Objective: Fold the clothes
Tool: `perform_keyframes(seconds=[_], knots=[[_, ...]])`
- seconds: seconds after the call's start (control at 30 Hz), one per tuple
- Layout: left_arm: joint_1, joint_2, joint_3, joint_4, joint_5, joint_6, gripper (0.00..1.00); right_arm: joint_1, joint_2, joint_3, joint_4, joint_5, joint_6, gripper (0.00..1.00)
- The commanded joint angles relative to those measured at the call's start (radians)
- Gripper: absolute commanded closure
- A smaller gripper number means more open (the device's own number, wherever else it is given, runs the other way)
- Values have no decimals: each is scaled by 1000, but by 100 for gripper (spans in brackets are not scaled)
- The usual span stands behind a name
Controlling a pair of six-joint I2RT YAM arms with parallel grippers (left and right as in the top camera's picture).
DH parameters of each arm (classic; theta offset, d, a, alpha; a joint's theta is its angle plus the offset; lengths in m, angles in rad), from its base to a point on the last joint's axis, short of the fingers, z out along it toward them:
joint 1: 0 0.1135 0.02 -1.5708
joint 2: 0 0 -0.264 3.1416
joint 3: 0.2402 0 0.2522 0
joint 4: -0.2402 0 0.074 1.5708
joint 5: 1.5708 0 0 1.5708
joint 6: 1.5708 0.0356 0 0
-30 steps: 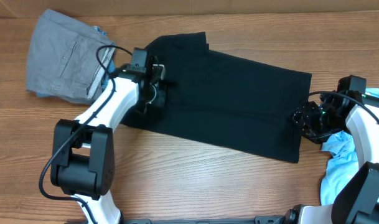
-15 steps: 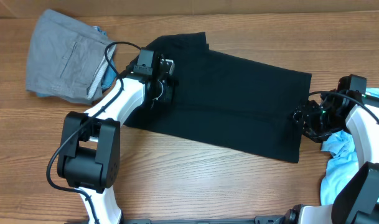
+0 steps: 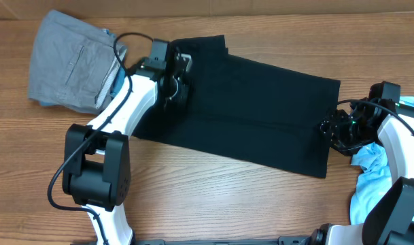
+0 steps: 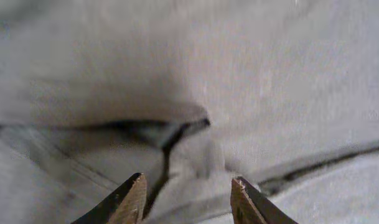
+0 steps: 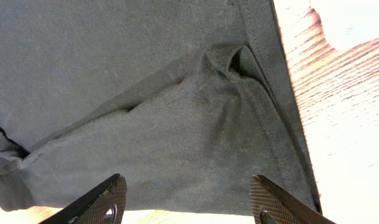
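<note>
A black garment [image 3: 254, 109] lies spread flat across the middle of the wooden table. My left gripper [image 3: 178, 76] is open over its upper left part, close above the cloth; the left wrist view shows the open fingers [image 4: 188, 194] over a crease and seam lines in the fabric [image 4: 239, 74]. My right gripper [image 3: 329, 129] is open at the garment's right edge; the right wrist view shows its part-open fingers [image 5: 189, 199] over the hemmed corner of the cloth [image 5: 145, 93]. Neither gripper holds anything.
A folded grey garment [image 3: 67, 61] lies at the back left with a bit of blue cloth under its right edge. A light blue garment [image 3: 373, 177] is bunched at the right edge beside my right arm. The wooden table [image 3: 213, 197] shows in front.
My left gripper has moved up and to the right over the black garment's upper left part. The right arm and the garment have not moved.
</note>
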State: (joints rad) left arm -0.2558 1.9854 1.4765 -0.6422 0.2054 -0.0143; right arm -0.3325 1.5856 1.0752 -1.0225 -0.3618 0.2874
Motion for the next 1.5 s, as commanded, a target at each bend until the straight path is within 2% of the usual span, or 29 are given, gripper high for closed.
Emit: perform_keyframes(seconds=[0.0,0.13,0.2,0.3,0.43,0.57,0.67,0.7,0.77,0.97,1.1,1.27,1.33,1.47], knots=[[-6,16,16,-8,-36,41,52,0,-28,26,-2,2,0,33],[-6,61,15,-22,-36,42,54,0,-28,26,-2,2,0,33],[-7,90,15,-23,-15,41,59,0,-28,26,-3,2,0,33],[-7,115,15,-23,65,41,79,0,-28,26,-6,2,0,33],[-6,113,19,-14,106,37,96,0,-28,26,-5,2,0,33],[-7,113,34,22,148,25,96,0,-28,26,-5,2,0,33],[-11,117,34,124,188,7,94,0,-28,26,-5,2,0,33],[-19,119,34,148,188,6,79,0,-28,26,-5,2,0,33],[-34,119,34,153,189,-1,67,0,-28,26,-5,2,0,33],[-84,114,34,129,209,1,67,0,-28,26,-5,2,0,33],[-71,98,52,56,203,0,74,0,-28,26,-7,2,0,33],[-12,64,93,-50,172,-1,70,0,-28,26,-8,2,0,33],[13,58,94,-77,122,0,60,0,-28,26,-8,2,0,33],[68,59,90,-152,6,-1,56,0,-28,26,-9,2,0,33]])
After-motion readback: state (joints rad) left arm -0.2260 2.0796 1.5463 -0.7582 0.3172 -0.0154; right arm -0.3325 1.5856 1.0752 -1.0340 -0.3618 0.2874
